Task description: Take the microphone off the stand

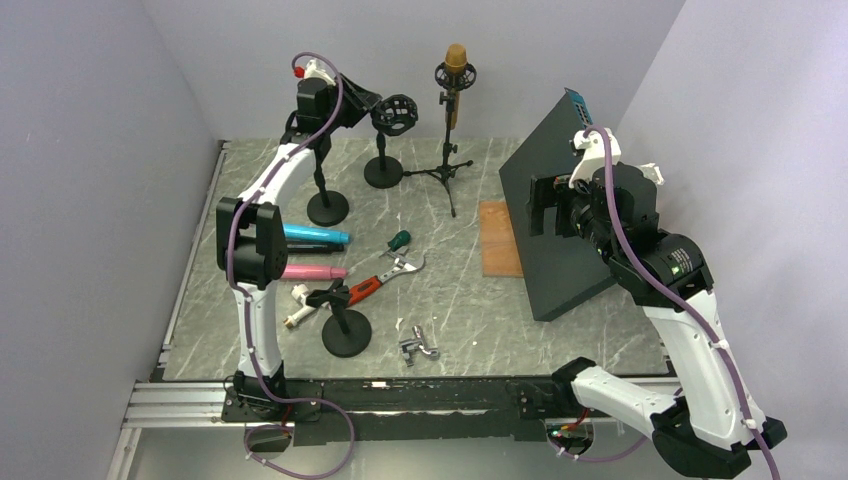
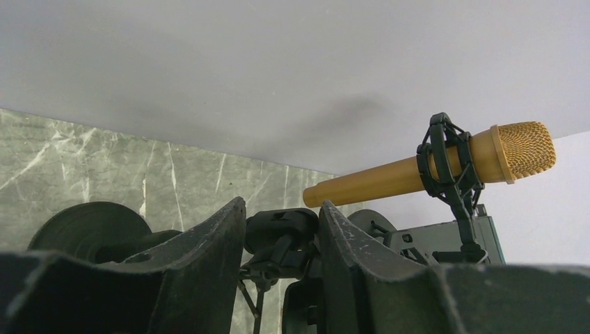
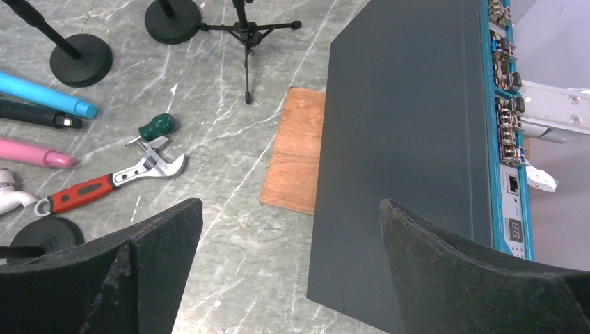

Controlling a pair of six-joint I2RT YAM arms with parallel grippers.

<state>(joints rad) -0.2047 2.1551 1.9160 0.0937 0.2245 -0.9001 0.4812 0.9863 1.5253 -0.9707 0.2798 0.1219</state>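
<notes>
- Gold mesh-headed microphone sits in the black elastic cradle of the black tripod stand.
- Left gripper: fingers flank a black rounded fitting; grip cannot be told.
- Right gripper: spread wide, empty.

microphone in stand at the back, wrench before it, panel right

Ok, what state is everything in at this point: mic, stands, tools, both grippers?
microphone: seated in its holder on the stand, not removed.
tripod stand: upright, legs spread.
second shock mount: upright on its round base, empty.
left gripper: fingers narrowly apart with a black part between them; grip unclear.
right gripper: open wide, empty.
wrench: lying flat, untouched.
</notes>
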